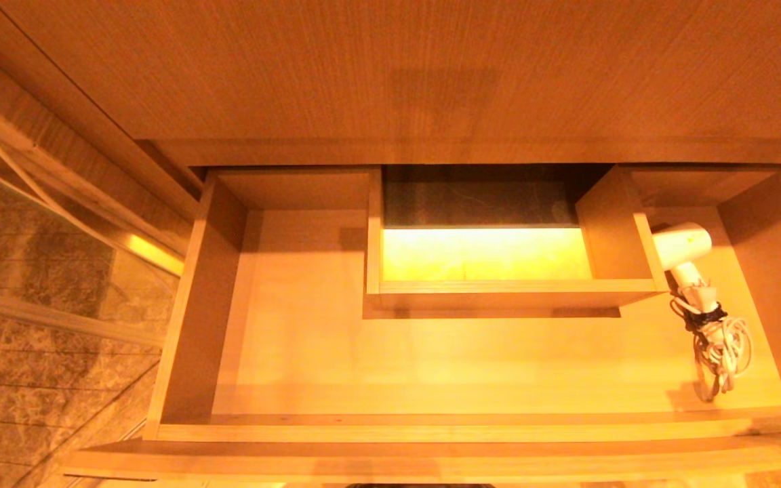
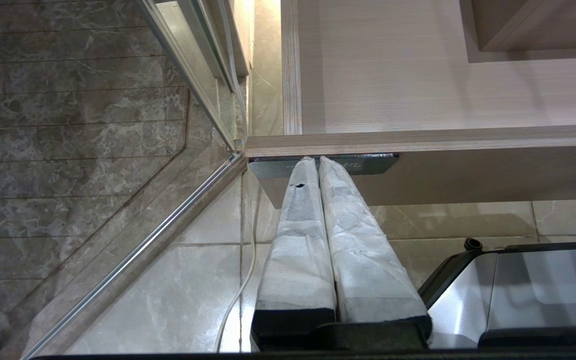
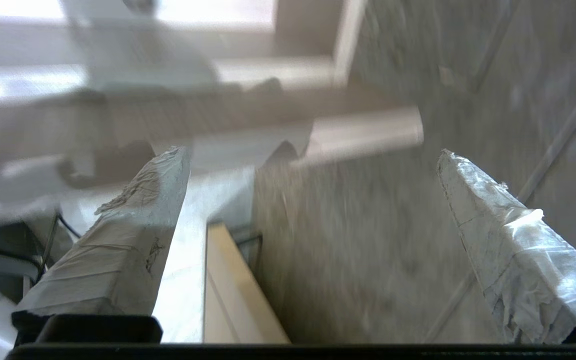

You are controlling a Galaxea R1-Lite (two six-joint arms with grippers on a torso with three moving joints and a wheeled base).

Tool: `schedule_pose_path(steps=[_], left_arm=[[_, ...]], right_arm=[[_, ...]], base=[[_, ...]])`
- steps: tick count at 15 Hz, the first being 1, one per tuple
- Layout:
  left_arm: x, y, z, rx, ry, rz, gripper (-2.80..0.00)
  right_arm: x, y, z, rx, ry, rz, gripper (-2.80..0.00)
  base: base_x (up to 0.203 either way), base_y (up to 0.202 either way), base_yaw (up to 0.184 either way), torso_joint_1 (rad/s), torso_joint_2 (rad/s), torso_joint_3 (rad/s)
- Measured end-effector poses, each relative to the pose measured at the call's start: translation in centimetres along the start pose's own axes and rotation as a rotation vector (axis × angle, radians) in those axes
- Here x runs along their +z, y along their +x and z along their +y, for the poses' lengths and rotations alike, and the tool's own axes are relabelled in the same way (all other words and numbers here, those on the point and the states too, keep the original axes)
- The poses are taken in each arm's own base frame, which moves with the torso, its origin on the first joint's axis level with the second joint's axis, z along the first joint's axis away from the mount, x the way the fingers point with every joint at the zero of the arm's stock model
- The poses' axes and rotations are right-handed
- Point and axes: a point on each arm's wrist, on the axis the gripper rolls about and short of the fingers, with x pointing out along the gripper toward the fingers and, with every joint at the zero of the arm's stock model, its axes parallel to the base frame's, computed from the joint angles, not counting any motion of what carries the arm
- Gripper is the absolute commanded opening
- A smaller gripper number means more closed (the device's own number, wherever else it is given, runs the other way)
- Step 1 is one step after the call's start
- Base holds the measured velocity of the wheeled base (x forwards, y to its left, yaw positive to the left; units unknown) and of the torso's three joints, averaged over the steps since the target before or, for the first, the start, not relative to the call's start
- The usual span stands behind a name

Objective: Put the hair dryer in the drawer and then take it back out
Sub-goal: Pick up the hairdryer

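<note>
The drawer [image 1: 431,430] stands pulled wide open, light wood, with a boxed rectangular cut-out [image 1: 499,295] at its middle back. Inside it at the far right lies the white hair dryer [image 1: 689,261], its head beside the cut-out's wall and its bundled cord [image 1: 723,349] trailing toward the front. Neither arm shows in the head view. My left gripper [image 2: 317,161] is shut and empty, its tips just below the drawer's front edge at the dark label [image 2: 378,163]. My right gripper [image 3: 312,151] is open with nothing between its fingers; its view is blurred, showing wood edges and marble.
A wood panel [image 1: 390,68] spans above the drawer. A glass partition with a metal rail [image 1: 58,224] and marble wall lie to the left. Below, on the tiled floor, a white cable [image 2: 240,290] runs beside my silver base [image 2: 533,290].
</note>
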Motion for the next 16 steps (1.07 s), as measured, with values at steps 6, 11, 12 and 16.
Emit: schedule_pose_path(steps=[6, 11, 12, 16], left_arm=[[0.0, 0.0, 0.0, 0.000, -0.001, 0.000, -2.80], [0.0, 0.0, 0.0, 0.000, 0.000, 0.000, -2.80], [0.0, 0.0, 0.0, 0.000, 0.000, 0.000, -2.80], [0.0, 0.0, 0.0, 0.000, 0.000, 0.000, -2.80]], right_arm=[[3.9, 4.2, -1.2, -0.043, -0.020, -0.154, 0.00], [6.6, 8.4, -1.9, -0.006, -0.030, -0.195, 0.00], [6.7, 8.8, -1.8, 0.004, -0.033, -0.186, 0.00], [7.6, 9.9, -1.0, 0.036, -0.028, -0.207, 0.00]], base=[[0.000, 0.000, 0.000, 0.000, 0.00, 0.000], [0.000, 0.000, 0.000, 0.000, 0.00, 0.000], [0.000, 0.000, 0.000, 0.000, 0.00, 0.000], [0.000, 0.000, 0.000, 0.000, 0.00, 0.000]])
